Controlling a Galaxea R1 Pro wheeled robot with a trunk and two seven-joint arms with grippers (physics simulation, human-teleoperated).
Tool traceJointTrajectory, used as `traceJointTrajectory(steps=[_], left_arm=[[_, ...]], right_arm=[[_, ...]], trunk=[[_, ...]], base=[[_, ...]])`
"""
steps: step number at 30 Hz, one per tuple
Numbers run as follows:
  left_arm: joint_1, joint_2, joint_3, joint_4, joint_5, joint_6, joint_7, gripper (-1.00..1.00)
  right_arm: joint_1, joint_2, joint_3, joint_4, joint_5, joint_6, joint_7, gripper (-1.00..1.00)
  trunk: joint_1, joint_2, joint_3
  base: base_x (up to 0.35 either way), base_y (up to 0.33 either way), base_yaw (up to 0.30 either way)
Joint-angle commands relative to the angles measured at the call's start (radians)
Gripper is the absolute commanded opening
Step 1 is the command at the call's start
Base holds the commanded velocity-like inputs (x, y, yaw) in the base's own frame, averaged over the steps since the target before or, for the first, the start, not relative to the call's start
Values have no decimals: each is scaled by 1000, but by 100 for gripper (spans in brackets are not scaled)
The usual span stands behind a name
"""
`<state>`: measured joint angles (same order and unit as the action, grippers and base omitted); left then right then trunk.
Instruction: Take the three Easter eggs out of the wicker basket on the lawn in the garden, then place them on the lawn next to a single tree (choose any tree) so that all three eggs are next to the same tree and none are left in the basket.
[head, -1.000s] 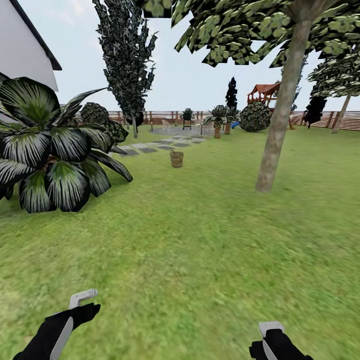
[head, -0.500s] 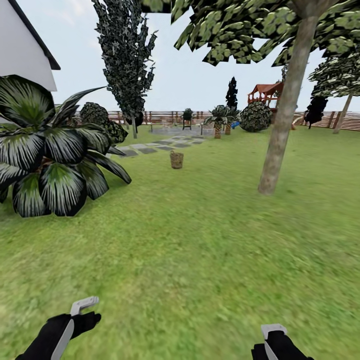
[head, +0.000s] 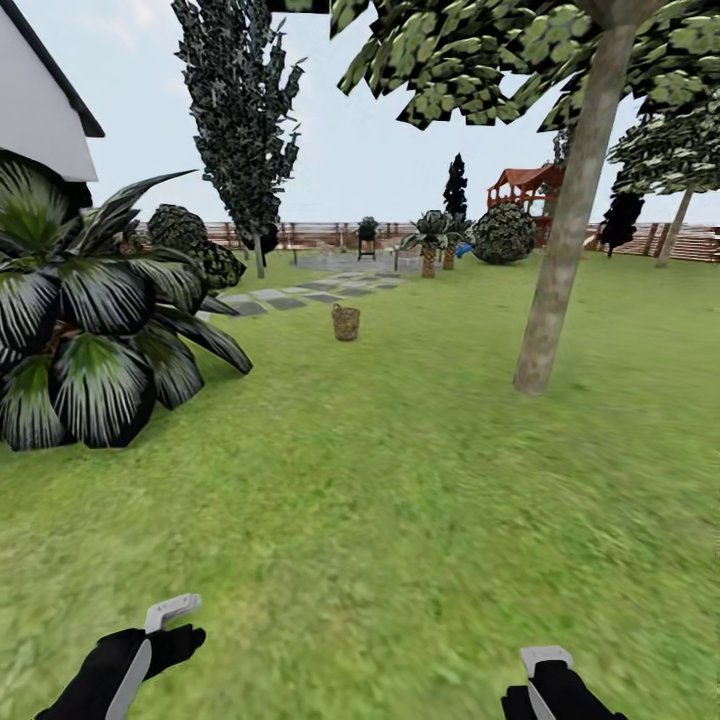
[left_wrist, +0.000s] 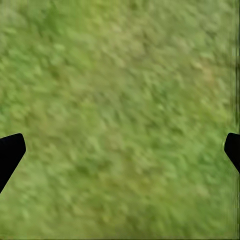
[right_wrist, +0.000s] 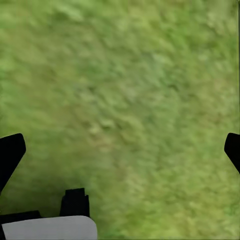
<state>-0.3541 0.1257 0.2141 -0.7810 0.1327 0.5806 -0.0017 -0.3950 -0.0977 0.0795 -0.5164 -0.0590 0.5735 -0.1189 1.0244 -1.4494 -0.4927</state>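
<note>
Nearer now, small tan wicker basket (head: 346, 322) stands upright; both grippers spread, empty.

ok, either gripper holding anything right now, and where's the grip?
Nothing held. In both wrist views the fingertips stand wide apart over bare lawn. The left gripper and right gripper hang low, far from the wicker basket.
</note>
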Motion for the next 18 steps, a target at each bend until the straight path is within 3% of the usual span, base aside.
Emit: traceJointTrajectory(steps=[1, 12, 18], left_arm=[[0, -5, 2, -2, 7, 6, 0, 100], [0, -15, 2, 10, 5, 4, 2, 100], [0, -14, 3, 31, 5, 2, 2, 100]], right_arm=[[-1, 0, 9, -1, -6, 5, -7, 100], [-1, 2, 9, 1, -5, 5, -7, 100], [-1, 2, 7, 2, -7, 6, -7, 100]], trunk=[[1, -1, -1], [1, -1, -1], [1, -1, -1]], base=[[328, 0, -254], [328, 0, -271], [327, 0, -73]])
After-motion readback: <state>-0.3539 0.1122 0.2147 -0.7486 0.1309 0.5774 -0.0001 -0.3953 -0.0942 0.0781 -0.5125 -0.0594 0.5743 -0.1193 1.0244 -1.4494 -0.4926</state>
